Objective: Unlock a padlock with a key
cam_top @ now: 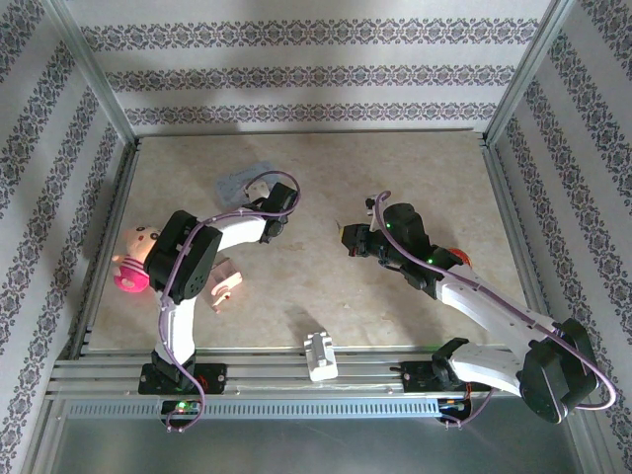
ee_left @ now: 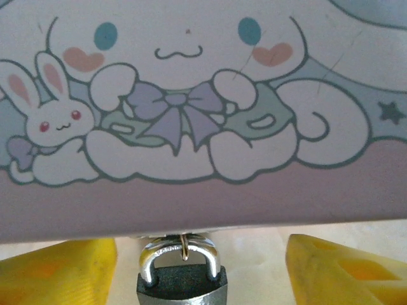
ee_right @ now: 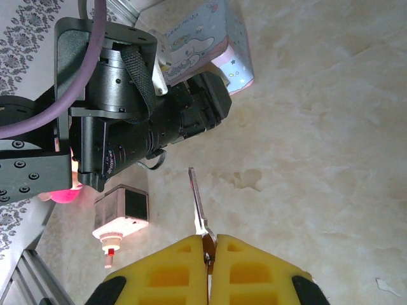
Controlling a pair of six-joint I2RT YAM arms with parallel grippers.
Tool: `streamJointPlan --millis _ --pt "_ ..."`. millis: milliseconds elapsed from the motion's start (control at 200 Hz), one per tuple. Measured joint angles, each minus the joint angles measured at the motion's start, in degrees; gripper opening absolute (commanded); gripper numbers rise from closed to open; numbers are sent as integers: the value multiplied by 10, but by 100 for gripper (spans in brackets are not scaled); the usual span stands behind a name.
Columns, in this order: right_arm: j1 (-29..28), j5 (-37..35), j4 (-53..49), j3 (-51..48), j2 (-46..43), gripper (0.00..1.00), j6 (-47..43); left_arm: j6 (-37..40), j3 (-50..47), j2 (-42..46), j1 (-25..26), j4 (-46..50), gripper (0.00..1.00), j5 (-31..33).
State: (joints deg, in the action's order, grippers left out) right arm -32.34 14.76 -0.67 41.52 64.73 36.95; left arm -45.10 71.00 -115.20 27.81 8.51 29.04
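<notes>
A small dark padlock (ee_left: 182,281) hangs by its silvery shackle (ee_left: 180,253) from a thin ring on the edge of the lilac cartoon tin (ee_left: 191,114). My left gripper (ee_left: 202,257) is open, one yellow finger (ee_left: 60,273) on each side of the padlock with a gap to it. In the top view the left gripper (cam_top: 265,193) is at the tin (cam_top: 240,183). My right gripper (ee_right: 208,244) is shut on the key (ee_right: 198,203), whose thin silver blade sticks out forward over the table. It hovers right of the left arm (cam_top: 348,237).
A white blocky piece (cam_top: 319,355) lies at the front rail. A pink toy (cam_top: 133,265) and a pale pink bottle (cam_top: 225,281) sit by the left arm's elbow. A small box (ee_right: 122,213) stands under the left arm. Metal frame rails border the table.
</notes>
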Motion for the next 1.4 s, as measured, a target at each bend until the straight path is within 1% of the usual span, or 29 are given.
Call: streamJointPlan --millis 80,100,170,555,625,715,770,805,860,895,930,945,999,1009,1029,1104,1124,1284,1399 --pt "0 0 0 0 0 0 0 0 2 -4 0 0 63 3" --pt "0 0 0 0 0 0 0 0 3 -5 0 0 60 4" --pt "0 0 0 0 0 0 0 0 4 -7 0 0 56 8" --pt "0 0 2 0 0 0 2 -2 18 -29 0 0 55 12" --pt "0 0 2 0 0 0 2 -2 18 -31 0 0 51 12" --pt "3 0 3 0 0 0 2 -2 18 -33 -1 0 43 10" --pt "4 0 3 0 0 0 2 -1 18 -33 -1 0 35 10" --pt "4 0 3 0 0 0 2 -1 18 -33 -1 -1 27 9" --pt "4 0 3 0 0 0 2 -3 18 -33 -2 -3 19 9" --pt "4 0 4 0 0 0 2 -1 18 -33 -2 -5 15 10" --pt "4 0 4 0 0 0 2 1 18 -33 -2 -5 14 8" --pt "4 0 4 0 0 0 2 2 18 -33 -2 -5 11 7" --pt "4 0 4 0 0 0 2 5 19 -33 -2 -5 9 5" --pt "4 0 4 0 0 0 2 5 19 -33 -2 -5 7 4" --pt "4 0 4 -1 0 0 2 7 19 -33 -2 -7 6 1" --pt "6 -2 5 -3 0 0 2 14 19 -33 -2 -11 5 -8" --pt "6 -2 7 -4 0 0 2 16 19 -33 -2 -13 3 -11" --pt "7 -19 9 -24 -6 0 7 42 19 -29 0 -21 3 -47" --pt "7 -36 9 -50 -23 0 12 62 18 -24 14 -22 3 -75"
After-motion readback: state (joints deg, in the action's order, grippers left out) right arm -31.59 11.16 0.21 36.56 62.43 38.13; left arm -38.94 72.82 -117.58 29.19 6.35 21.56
